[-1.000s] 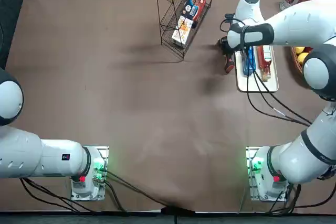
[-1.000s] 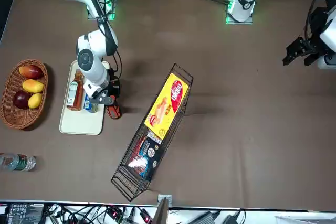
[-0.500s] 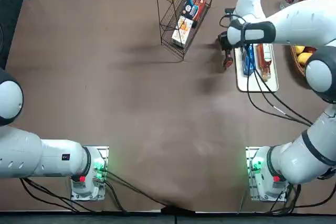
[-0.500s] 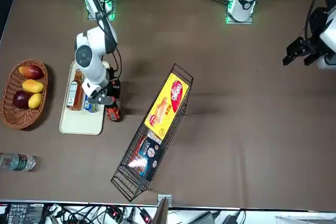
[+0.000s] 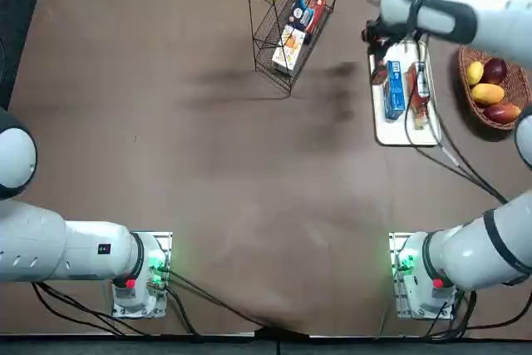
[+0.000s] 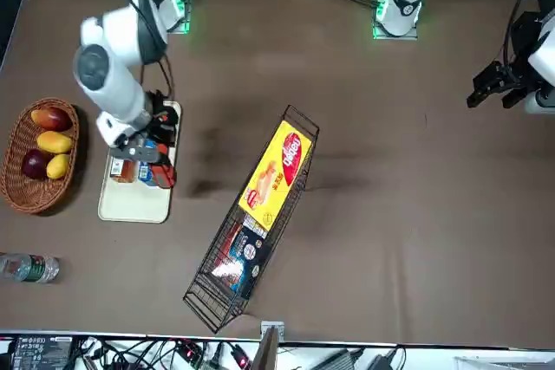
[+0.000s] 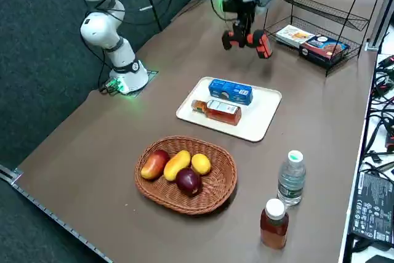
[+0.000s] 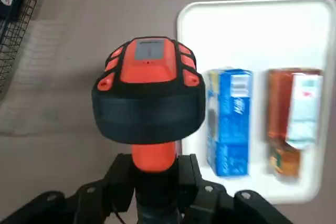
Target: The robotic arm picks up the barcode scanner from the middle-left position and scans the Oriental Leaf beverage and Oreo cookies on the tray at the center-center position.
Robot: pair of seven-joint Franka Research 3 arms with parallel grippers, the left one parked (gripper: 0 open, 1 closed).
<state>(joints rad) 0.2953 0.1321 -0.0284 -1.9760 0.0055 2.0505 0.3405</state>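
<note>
My right gripper (image 8: 154,174) is shut on the red-orange handle of the barcode scanner (image 8: 149,95), which hangs in the air with its black head pointing sideways. The scanner (image 7: 247,38) hovers off the white tray's (image 7: 261,118) edge, on the side toward the wire rack. On the tray lie the blue Oreo cookies (image 8: 228,124) and the Oriental Leaf beverage (image 8: 291,119), side by side. In the top view the gripper (image 5: 378,39) is by the tray's (image 5: 399,132) far left corner. In the front view the scanner (image 6: 163,175) overlaps the tray's (image 6: 134,205) edge.
A tilted wire rack (image 5: 291,31) with snack boxes stands left of the tray in the top view. A woven fruit basket (image 7: 184,173) sits on the tray's other side. Beyond it stand a water bottle (image 7: 290,177) and a brown bottle (image 7: 273,223). Cables trail from the arm over the tray.
The right arm has lifted the scanner off the table beside the tray and carried it up. The tray's items have not moved.
</note>
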